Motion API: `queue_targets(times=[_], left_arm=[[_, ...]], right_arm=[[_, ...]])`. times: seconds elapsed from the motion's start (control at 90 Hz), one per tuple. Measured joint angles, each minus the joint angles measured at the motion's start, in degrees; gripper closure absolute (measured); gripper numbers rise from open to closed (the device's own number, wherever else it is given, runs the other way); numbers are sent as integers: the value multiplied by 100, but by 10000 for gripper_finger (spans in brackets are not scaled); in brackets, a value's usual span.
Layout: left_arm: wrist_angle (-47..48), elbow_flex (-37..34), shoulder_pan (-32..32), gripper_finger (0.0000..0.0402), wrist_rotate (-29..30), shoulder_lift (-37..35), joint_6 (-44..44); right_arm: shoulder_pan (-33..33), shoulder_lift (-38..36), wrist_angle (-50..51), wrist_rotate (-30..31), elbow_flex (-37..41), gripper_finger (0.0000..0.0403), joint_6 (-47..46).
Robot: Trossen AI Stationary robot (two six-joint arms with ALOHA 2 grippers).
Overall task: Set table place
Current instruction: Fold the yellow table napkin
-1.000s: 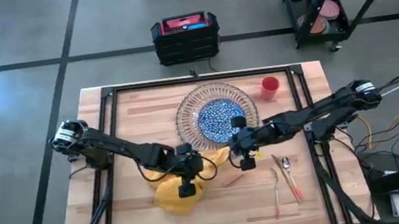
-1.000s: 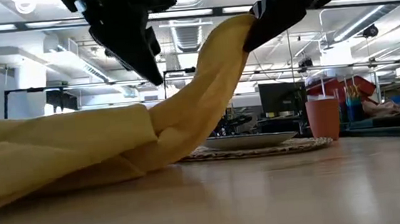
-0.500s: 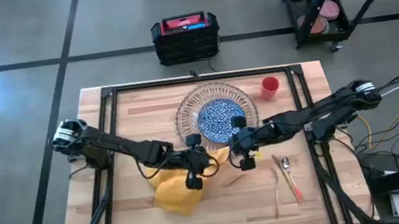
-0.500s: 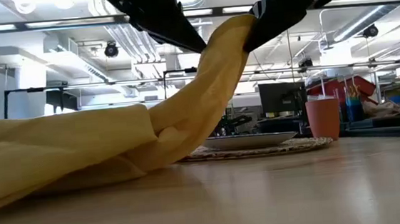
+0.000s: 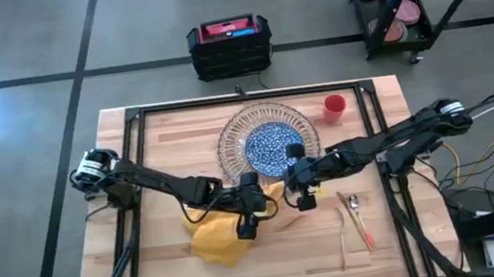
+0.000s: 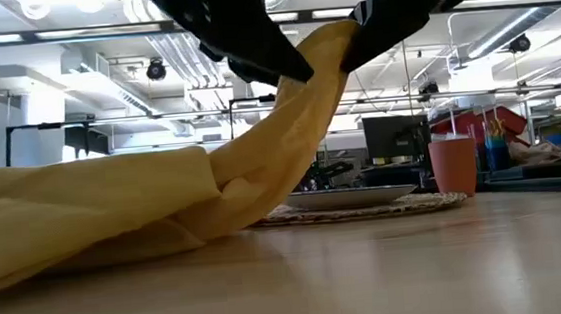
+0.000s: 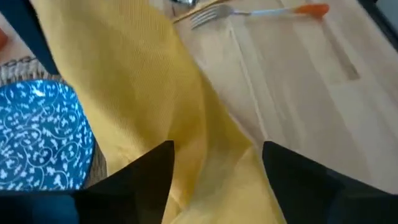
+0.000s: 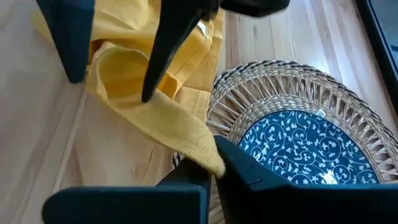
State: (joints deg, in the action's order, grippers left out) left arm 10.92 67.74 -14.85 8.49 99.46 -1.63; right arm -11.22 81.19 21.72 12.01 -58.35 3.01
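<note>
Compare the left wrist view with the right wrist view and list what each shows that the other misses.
Only the left wrist view shows the orange-handled fork lying on the light wooden table, with the left gripper open over the cloth. Only the right wrist view shows the right gripper shut on a corner of the yellow cloth napkin, and most of the woven rim of the wicker placemat. Both show the napkin and the small blue-patterned plate.
</note>
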Motion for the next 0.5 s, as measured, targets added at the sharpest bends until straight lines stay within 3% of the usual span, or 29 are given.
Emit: queue_targets(times=[0.156, 0.356, 0.5], left_arm=[[523, -4, 2, 257, -4, 64, -301], [617, -4, -9, 379, -301, 68, -593], [1024, -6, -23, 394, -353, 37, -928]], right_arm=[[2, 0, 30, 4, 0, 403, 1], [28, 0, 25, 6, 2, 403, 8], [28, 2, 29, 9, 4, 403, 3]])
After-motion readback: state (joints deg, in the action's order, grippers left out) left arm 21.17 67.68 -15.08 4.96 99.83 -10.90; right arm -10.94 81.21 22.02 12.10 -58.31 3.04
